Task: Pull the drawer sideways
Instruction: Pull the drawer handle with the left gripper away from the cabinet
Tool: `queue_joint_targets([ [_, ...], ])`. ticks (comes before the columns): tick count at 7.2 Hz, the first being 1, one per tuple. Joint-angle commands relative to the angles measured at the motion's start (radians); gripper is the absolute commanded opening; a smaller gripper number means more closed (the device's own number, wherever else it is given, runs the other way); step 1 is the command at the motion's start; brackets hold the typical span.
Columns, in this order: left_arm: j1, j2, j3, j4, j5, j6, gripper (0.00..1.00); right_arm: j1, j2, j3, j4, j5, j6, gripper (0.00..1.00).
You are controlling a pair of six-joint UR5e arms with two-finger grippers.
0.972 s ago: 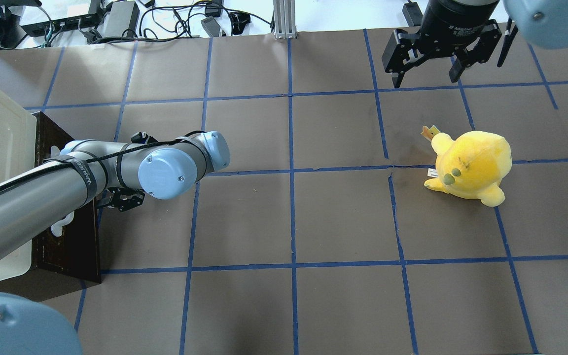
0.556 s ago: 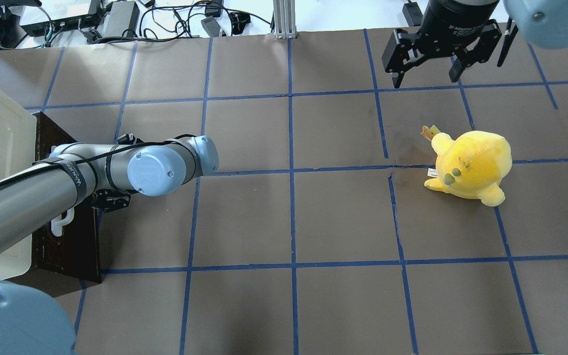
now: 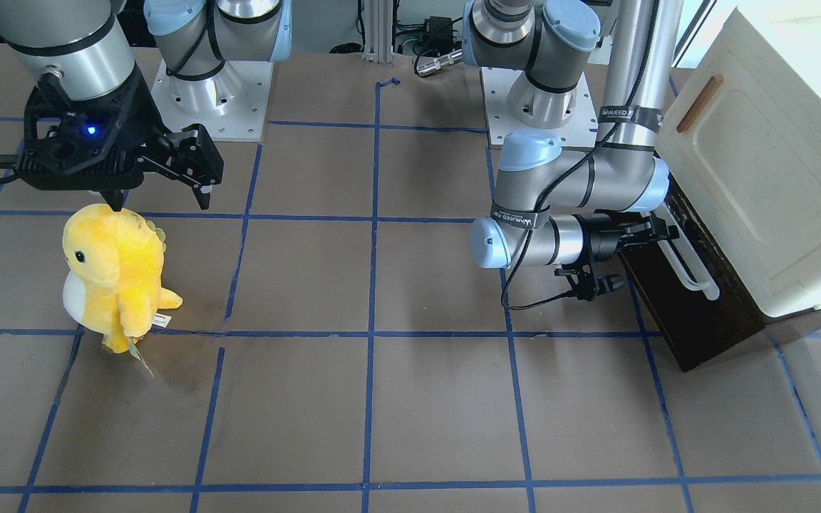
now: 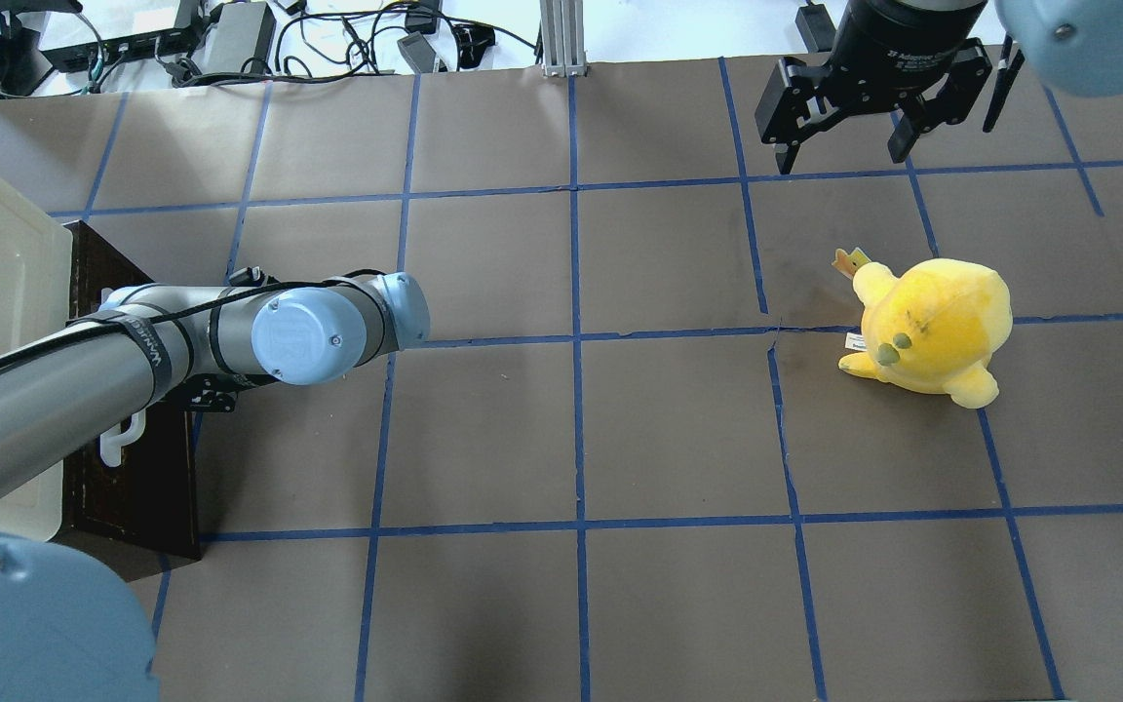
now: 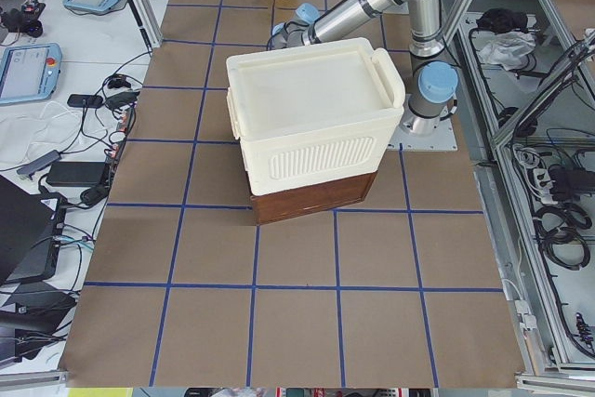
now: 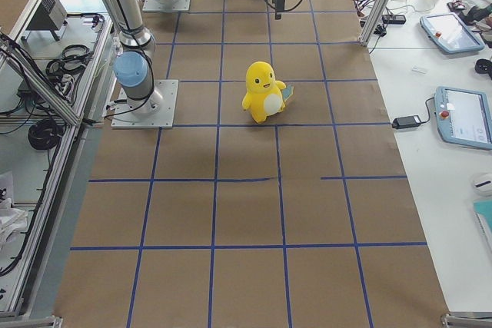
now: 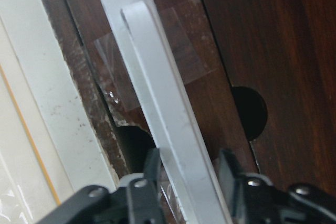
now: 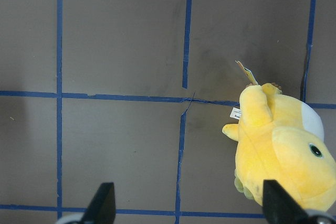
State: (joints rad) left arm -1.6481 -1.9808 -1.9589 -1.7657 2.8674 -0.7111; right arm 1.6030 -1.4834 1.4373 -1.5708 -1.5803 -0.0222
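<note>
The drawer's dark brown front [image 3: 703, 320] sits at the base of the cream cabinet [image 3: 760, 164], at the table's left end in the overhead view [image 4: 137, 478]. Its long white bar handle [image 3: 688, 274] runs along the front. My left gripper [image 3: 656, 231] points sideways at the handle. In the left wrist view its fingers [image 7: 152, 177] are on both sides of the white bar [image 7: 157, 93], still closing on it. My right gripper [image 4: 841, 156] hangs open and empty at the far right, above the table.
A yellow plush toy [image 4: 927, 327] stands on the brown mat on the right, just below my right gripper [image 3: 161, 199]. The cabinet door bears a small brown wooden handle [image 3: 699, 103]. Cables and boxes lie beyond the table's far edge [image 4: 230, 39].
My left arm has moved left toward the drawer front, bringing the gripper onto the white handle. The right arm and the plush toy have not moved.
</note>
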Motion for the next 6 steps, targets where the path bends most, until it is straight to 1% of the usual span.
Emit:
queue_joint_targets([
  [1,-0.008,-0.007,0.002,0.0,-0.002,-0.01,0.12,0.0,0.0,0.0,0.0,0.0,0.001,1.0],
  [6,-0.053,-0.01,0.012,0.002,-0.01,-0.005,0.12,0.0,0.0,0.0,0.0,0.0,0.001,1.0],
])
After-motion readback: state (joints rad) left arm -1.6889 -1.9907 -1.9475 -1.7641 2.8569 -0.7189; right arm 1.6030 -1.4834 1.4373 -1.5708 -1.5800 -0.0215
